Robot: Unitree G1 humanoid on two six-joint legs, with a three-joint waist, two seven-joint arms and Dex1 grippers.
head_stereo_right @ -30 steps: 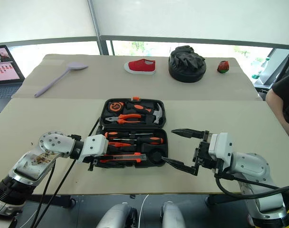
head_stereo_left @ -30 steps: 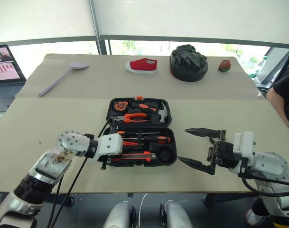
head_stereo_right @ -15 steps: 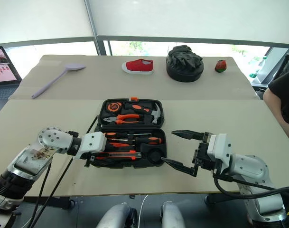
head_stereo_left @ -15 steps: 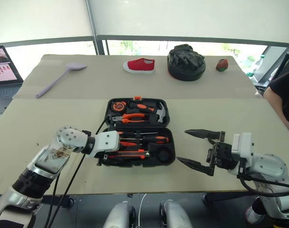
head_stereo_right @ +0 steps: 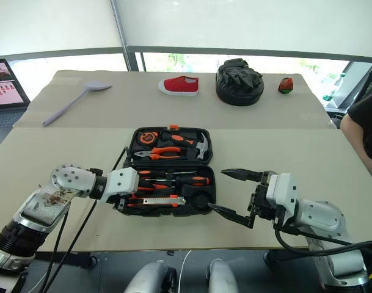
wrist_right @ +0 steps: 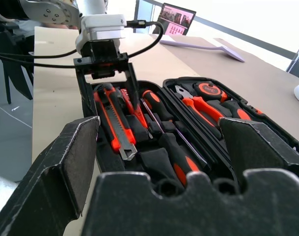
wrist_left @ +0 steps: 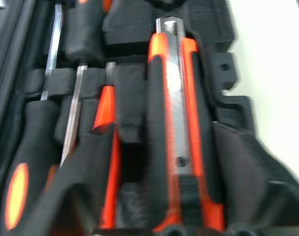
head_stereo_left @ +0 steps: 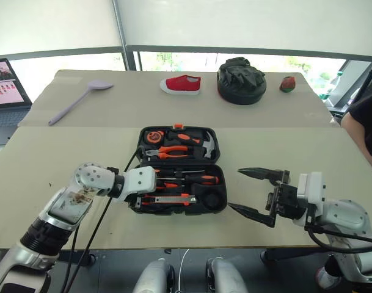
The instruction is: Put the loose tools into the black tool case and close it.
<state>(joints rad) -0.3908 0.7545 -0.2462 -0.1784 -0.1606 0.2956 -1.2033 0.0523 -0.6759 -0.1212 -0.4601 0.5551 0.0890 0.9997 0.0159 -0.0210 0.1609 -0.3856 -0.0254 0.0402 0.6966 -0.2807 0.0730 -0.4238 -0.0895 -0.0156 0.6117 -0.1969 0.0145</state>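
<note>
The black tool case (head_stereo_left: 136, 160) lies open flat at the table's middle. Its near half holds black-and-orange screwdrivers (head_stereo_left: 195, 179), an all orange-red screwdriver (wrist_left: 108, 142) and the black-and-orange utility knife (head_stereo_left: 171, 199). My left gripper (head_stereo_left: 138, 196) is at that half's left end, open. Its fingers (wrist_right: 88, 82) straddle the handle ends of the knife (wrist_left: 171, 113) and the red screwdriver, which lie in their slots. My right gripper (head_stereo_left: 258, 192) hovers wide open just right of the case, holding nothing.
The case's far half holds orange-handled pliers (head_stereo_left: 168, 152), a hammer (head_stereo_left: 208, 146) and a tape measure (head_stereo_left: 154, 135). On the far table lie a lilac spoon (head_stereo_left: 80, 101), a red shoe (head_stereo_left: 182, 83), a round black bag (head_stereo_left: 242, 80) and a small red thing (head_stereo_left: 288, 83). A laptop (head_stereo_left: 7, 91) is far left. A person (head_stereo_left: 368, 119) sits right.
My left gripper's fingers have spread apart over the utility knife, which now rests in its slot. The right arm has kept still.
</note>
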